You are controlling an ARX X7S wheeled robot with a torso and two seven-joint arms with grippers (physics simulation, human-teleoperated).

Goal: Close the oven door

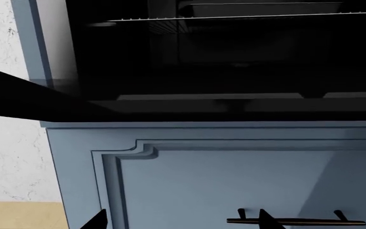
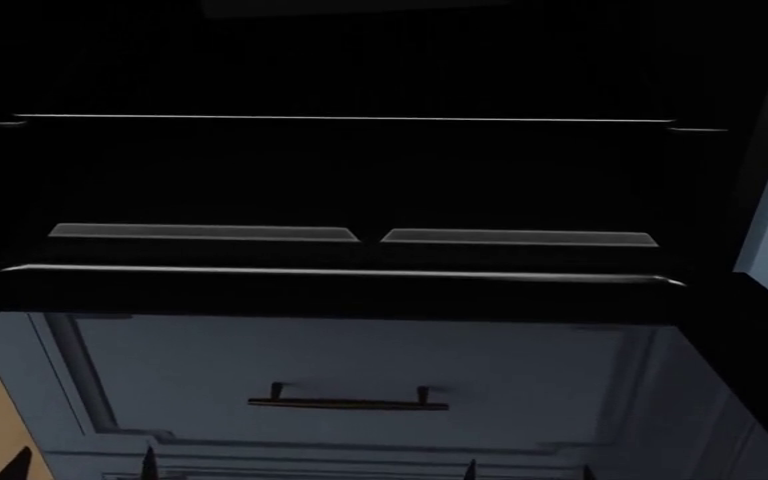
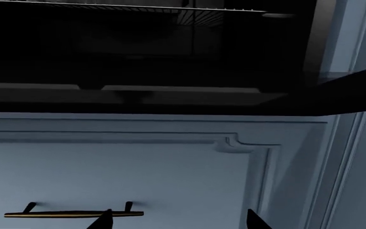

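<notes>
The oven door [image 2: 704,400] hangs open and lies about level; in the head view I look down through its dark glass. From the wrist views it is a black band [image 1: 30,98] [image 3: 354,90] under the oven cavity [image 1: 234,43]. My left gripper [image 1: 181,220] is open, its fingertips [image 1: 97,220] spread wide before the drawer front, lower than the door. My right gripper [image 3: 177,220] is open too, one fingertip [image 3: 103,220] crossing the drawer handle in that view. Neither holds anything. All the tips [image 2: 148,464] [image 2: 471,470] poke up at the head view's lower edge.
A pale blue panelled drawer front [image 1: 221,181] [image 3: 106,171] with a brass bar handle [image 1: 297,221] [image 3: 75,214] [image 2: 348,403] sits below the oven. A wire rack [image 1: 234,18] [image 2: 344,117] spans the cavity. White wall [image 1: 5,143] and tan floor [image 1: 17,214] lie at the left.
</notes>
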